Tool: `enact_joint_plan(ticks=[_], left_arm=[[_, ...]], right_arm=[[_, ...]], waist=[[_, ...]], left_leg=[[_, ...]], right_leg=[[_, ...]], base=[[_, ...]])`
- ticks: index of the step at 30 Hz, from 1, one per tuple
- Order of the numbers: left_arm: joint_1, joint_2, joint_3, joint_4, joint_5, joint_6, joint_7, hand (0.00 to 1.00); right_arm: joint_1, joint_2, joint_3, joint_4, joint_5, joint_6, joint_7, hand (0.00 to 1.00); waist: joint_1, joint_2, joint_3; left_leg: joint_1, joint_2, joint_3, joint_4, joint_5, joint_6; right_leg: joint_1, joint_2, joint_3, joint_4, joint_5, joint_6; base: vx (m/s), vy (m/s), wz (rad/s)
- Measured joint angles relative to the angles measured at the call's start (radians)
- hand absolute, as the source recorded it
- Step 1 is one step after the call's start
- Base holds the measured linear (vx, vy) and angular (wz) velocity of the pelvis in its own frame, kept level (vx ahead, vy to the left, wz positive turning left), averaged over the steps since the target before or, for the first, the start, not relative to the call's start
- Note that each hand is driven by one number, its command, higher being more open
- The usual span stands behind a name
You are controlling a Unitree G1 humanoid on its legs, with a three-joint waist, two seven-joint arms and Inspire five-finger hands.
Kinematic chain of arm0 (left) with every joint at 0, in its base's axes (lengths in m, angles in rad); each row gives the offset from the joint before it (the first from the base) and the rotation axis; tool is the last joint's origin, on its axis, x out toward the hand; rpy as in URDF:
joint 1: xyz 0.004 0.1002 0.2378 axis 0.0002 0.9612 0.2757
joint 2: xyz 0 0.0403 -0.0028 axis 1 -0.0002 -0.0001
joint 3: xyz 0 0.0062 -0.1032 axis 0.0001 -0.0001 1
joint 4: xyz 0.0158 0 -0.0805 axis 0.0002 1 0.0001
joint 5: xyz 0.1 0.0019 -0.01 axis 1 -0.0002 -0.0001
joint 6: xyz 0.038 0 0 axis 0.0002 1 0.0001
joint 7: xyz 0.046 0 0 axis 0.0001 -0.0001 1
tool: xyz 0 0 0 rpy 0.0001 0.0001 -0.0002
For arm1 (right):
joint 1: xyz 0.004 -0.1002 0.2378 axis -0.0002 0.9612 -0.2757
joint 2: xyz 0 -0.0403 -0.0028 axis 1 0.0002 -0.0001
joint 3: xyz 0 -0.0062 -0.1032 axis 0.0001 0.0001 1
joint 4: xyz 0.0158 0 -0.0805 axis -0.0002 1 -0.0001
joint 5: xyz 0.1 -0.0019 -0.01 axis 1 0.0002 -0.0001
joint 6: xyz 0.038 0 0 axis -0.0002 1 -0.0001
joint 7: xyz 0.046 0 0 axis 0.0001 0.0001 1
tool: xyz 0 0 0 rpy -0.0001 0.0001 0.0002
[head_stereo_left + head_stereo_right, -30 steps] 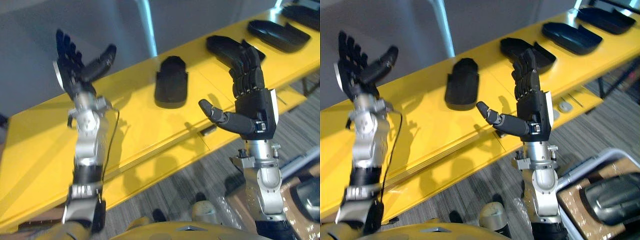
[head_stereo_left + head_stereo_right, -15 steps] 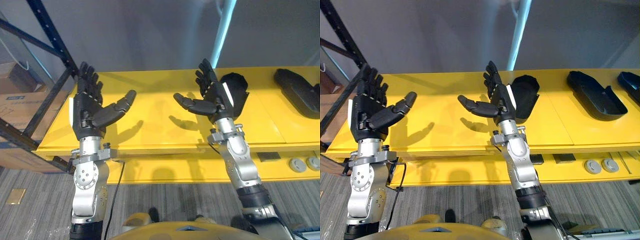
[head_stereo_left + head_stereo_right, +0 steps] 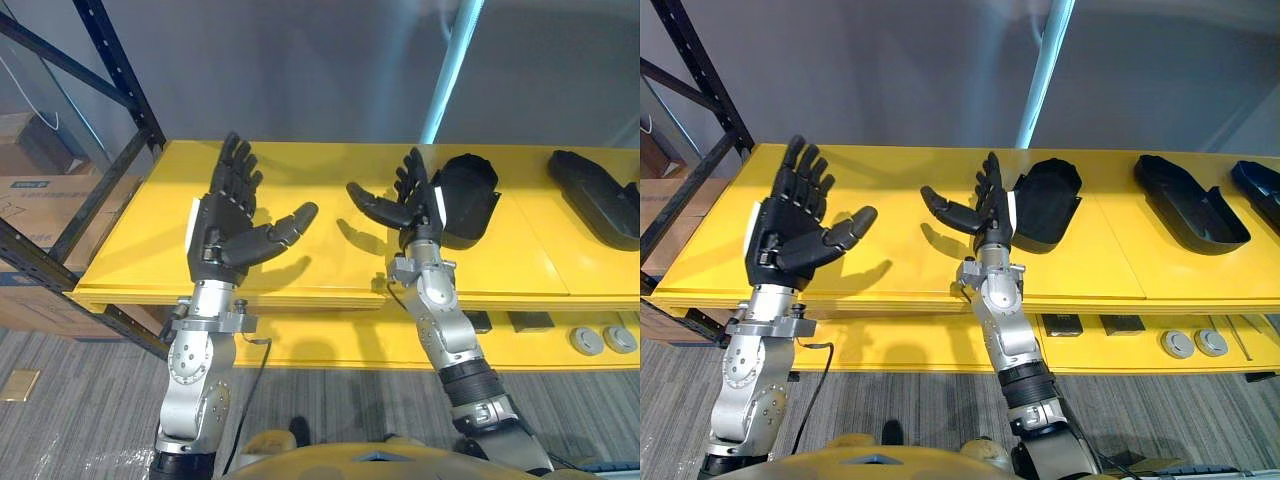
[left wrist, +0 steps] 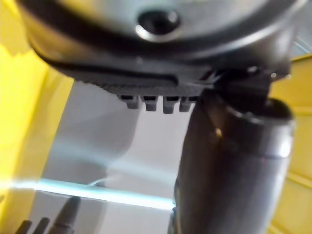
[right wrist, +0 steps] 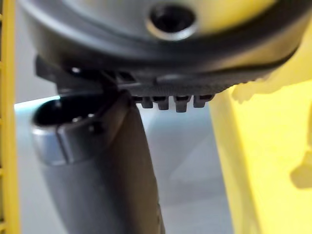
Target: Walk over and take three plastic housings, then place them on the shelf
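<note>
Black plastic housings lie in a row on the yellow shelf. The nearest housing sits just right of my right hand, which is raised open over the shelf, fingers straight, thumb pointing left, holding nothing. A second housing lies further right, and a third housing shows at the right edge. My left hand is open too, palm facing right, fingers spread above the shelf's front left part, empty. The left hand's thumb and the right hand's thumb stand straight in their wrist views.
A dark metal rack post rises at the shelf's left end, with cardboard boxes behind it. A pale blue pole stands behind the shelf. A lower yellow ledge holds small dark plates and round grey discs.
The camera has turned a lot. My right hand has moved lower and closer to the nearest housing's left side. My left hand has moved right and forward. Both stay open.
</note>
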Motion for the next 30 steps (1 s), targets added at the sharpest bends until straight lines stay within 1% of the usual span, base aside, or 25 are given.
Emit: enact_joint_plan(ticks=[2,7,11,12,16,21,25,30], left_arm=[[0.001,0.001,-0.003,0.021,0.000,-0.001,-0.003,1.00],[0.001,0.019,-0.042,0.032,-0.023,-0.018,-0.009,1.00],[0.001,0.021,-0.062,0.043,-0.022,-0.038,-0.010,1.00],[0.001,0.021,-0.067,0.043,-0.022,-0.038,-0.012,1.00],[0.001,0.021,-0.068,0.043,-0.025,-0.040,-0.020,1.00],[0.001,0.021,-0.079,0.043,-0.026,-0.040,-0.028,1.00],[0.002,0.021,-0.111,0.043,-0.026,-0.040,-0.039,1.00],[0.019,0.021,-0.111,0.043,-0.031,-0.040,-0.054,1.00]], right_arm=[[0.017,0.007,0.020,0.023,-0.013,0.034,-0.005,1.00],[0.042,0.007,0.036,0.028,-0.033,0.068,-0.028,1.00],[0.042,0.007,0.036,0.029,-0.035,0.069,-0.037,1.00],[0.042,0.007,0.036,0.032,-0.041,0.069,-0.040,1.00],[0.042,0.008,0.036,0.039,-0.064,0.068,-0.047,1.00],[0.044,0.022,0.033,0.042,-0.077,0.067,-0.092,1.00],[0.061,0.035,0.032,0.040,-0.079,0.047,-0.124,1.00],[0.111,0.045,0.011,0.005,-0.081,0.033,-0.155,1.00]], waist=[[-0.001,0.000,0.000],[-0.007,0.000,0.000],[-0.014,0.000,0.000],[-0.016,0.000,0.000],[-0.022,0.000,0.000],[-0.025,0.000,0.000],[-0.025,0.000,0.000],[-0.026,0.000,0.000]], left_leg=[[0.008,0.000,0.018,-0.011,0.002,0.000],[0.019,0.000,0.038,-0.026,0.004,0.000],[0.029,-0.001,0.044,-0.034,0.005,0.000],[0.031,-0.001,0.046,-0.037,0.005,0.000],[0.042,-0.001,0.051,-0.055,0.010,0.000],[0.047,-0.002,0.058,-0.058,0.011,0.000],[0.048,-0.002,0.062,-0.061,0.011,0.000],[0.049,-0.002,0.069,-0.061,0.010,0.000]], right_leg=[[-0.008,0.000,0.017,0.001,0.001,0.000],[-0.016,0.001,0.040,0.002,0.001,0.000],[-0.014,0.002,0.048,0.002,0.001,0.001],[-0.014,0.002,0.050,0.002,0.004,0.005],[-0.015,0.003,0.057,0.002,0.004,0.005],[-0.015,0.003,0.063,0.001,0.003,0.004],[-0.015,0.003,0.065,0.000,0.003,0.004],[-0.016,0.003,0.069,-0.001,0.003,0.004]], base=[[0.01,0.025,-0.20],[0.01,0.027,-0.14],[0.01,0.016,-0.06],[0.01,0.017,-0.05],[0.01,0.014,-0.05],[0.00,0.008,-0.02],[0.00,0.005,-0.01],[0.00,0.004,-0.01]])
